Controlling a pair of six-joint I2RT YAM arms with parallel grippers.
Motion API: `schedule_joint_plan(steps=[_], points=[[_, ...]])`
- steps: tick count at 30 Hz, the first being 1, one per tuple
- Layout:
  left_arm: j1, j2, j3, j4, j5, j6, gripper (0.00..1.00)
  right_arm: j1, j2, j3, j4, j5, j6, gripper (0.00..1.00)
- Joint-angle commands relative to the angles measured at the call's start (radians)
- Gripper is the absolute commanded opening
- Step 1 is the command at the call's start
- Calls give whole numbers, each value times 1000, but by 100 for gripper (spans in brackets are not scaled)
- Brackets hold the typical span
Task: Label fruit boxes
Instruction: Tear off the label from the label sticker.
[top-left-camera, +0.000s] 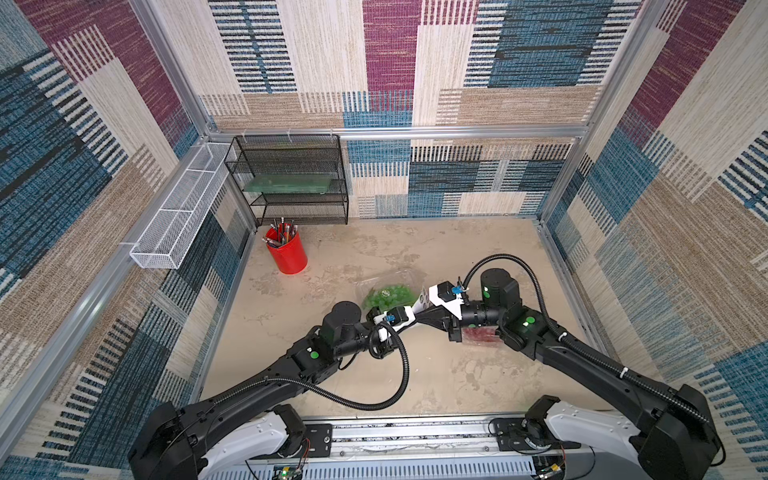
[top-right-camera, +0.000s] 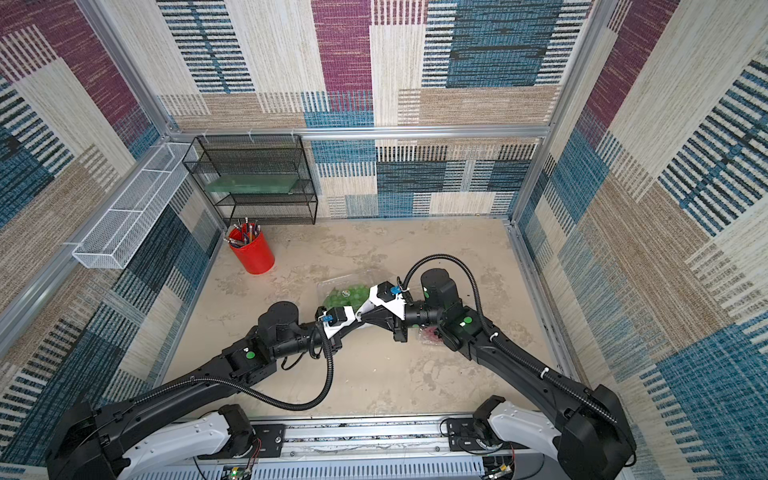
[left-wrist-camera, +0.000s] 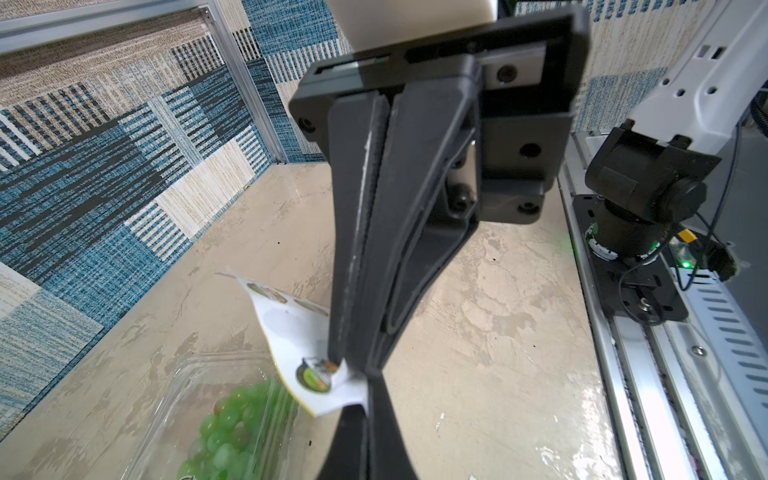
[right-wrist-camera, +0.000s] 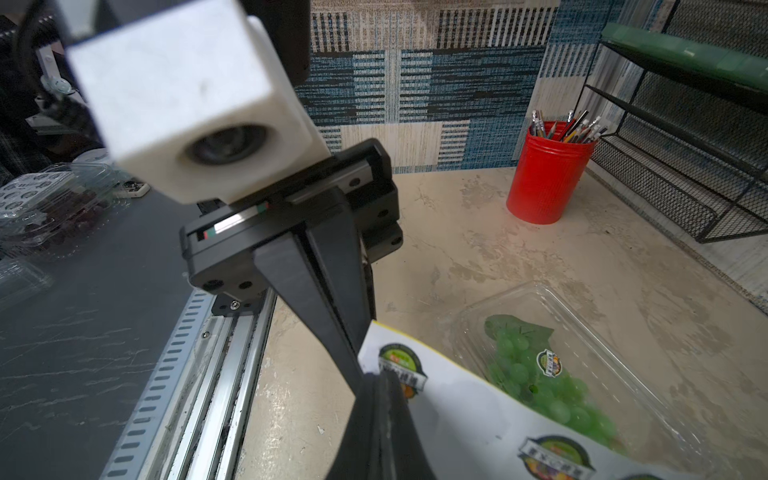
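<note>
1 fruit box (top-left-camera: 386, 293) lies at the middle of the table (top-left-camera: 457, 386), the other fruit box (top-left-camera: 482, 336) farther right, a sticker sheet (right-wrist-camera: 465, 411) between them. Far-left corner: a pencil cup (top-left-camera: 287, 254) before a wire shelf (top-left-camera: 291, 178).

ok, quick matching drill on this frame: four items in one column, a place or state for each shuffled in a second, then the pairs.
Column one
1. green grape box
2. red grape box
3. pencil cup
4. sticker sheet

Column two
A. partly under the right arm
B. by the black mesh shelf
C. clamped in shut fingers
D. round sticker on its lid

Pairs: 1-D, 2-A, 3-B, 4-C
</note>
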Motion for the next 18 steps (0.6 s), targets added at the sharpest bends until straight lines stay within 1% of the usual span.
schedule_joint_plan(steps=[1, 12, 18], points=[[0, -2, 3, 15, 5, 14, 0, -5, -15, -6, 2, 1, -5, 0], [-1, -5, -1, 10, -37, -35, 0, -68, -69, -46, 15, -52, 13, 0], [-1, -9, -10, 18, -41, -69, 0, -93, -91, -65, 31, -88, 24, 0]])
